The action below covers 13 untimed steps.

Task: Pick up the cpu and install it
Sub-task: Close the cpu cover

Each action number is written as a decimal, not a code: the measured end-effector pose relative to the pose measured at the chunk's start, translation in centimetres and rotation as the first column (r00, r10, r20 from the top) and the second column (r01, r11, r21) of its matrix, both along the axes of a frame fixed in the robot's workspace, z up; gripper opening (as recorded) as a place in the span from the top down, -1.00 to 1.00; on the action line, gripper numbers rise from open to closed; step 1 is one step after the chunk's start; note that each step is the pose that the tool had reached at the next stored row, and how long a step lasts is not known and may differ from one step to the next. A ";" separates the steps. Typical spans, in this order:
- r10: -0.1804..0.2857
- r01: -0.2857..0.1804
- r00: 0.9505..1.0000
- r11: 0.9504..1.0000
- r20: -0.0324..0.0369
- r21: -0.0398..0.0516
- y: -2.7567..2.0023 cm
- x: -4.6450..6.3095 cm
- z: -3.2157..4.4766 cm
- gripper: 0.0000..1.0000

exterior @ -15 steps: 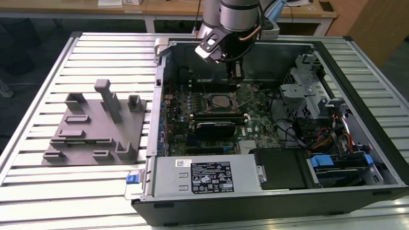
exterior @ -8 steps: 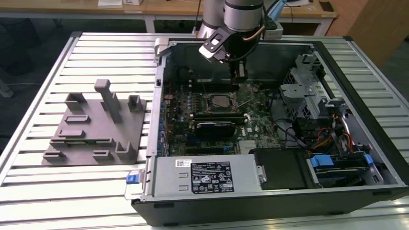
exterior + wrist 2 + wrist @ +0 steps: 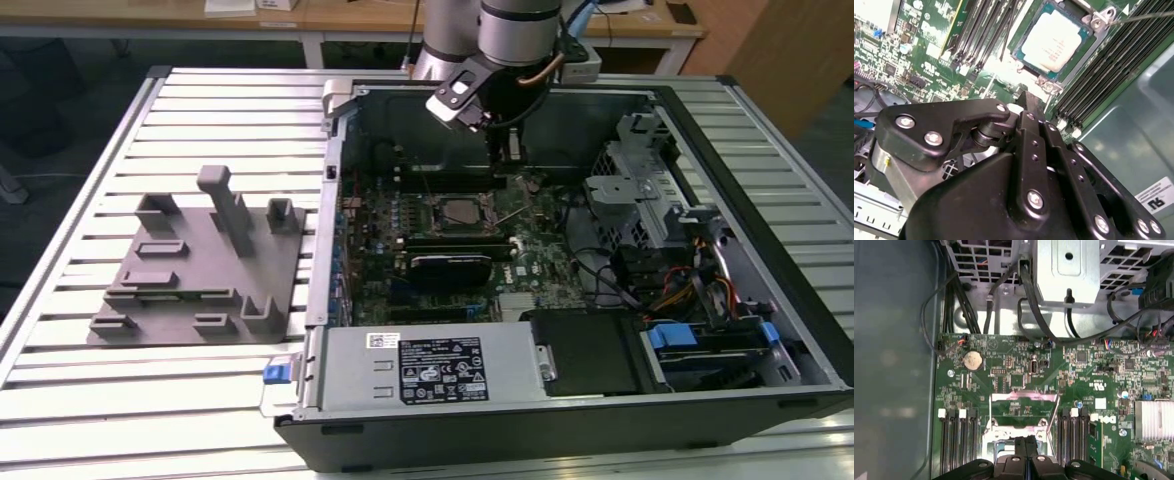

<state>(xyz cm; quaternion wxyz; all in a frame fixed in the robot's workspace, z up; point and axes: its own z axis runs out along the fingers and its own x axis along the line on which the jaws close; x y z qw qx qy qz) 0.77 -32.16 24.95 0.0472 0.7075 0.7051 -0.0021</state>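
The cpu (image 3: 463, 210) lies flat in the metal-framed socket on the green motherboard (image 3: 534, 255) inside the open computer case. In the second wrist view its silver top (image 3: 1054, 42) with a thin blue-green rim sits square in the socket frame. My gripper (image 3: 511, 155) hangs above the board, just behind the socket and toward the case's rear wall. Its two black fingers are pressed together with nothing between them, as both wrist views show (image 3: 1026, 97) (image 3: 1026, 440). A gap separates the fingertips from the cpu.
A grey plastic fixture (image 3: 200, 265) stands on the slatted table at the exterior view's left. Inside the case, a power supply (image 3: 427, 365) sits in front, and a drive cage (image 3: 641, 190) with cables at the right. Memory slots (image 3: 1104, 65) flank the socket.
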 end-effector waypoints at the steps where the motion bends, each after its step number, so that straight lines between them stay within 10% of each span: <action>1: 0.000 0.000 1.000 1.000 0.000 0.000 0.00 0.1 0.00 0.79; 13: 0.000 0.000 1.000 1.000 0.000 0.000 0.01 0.1 1.21 0.79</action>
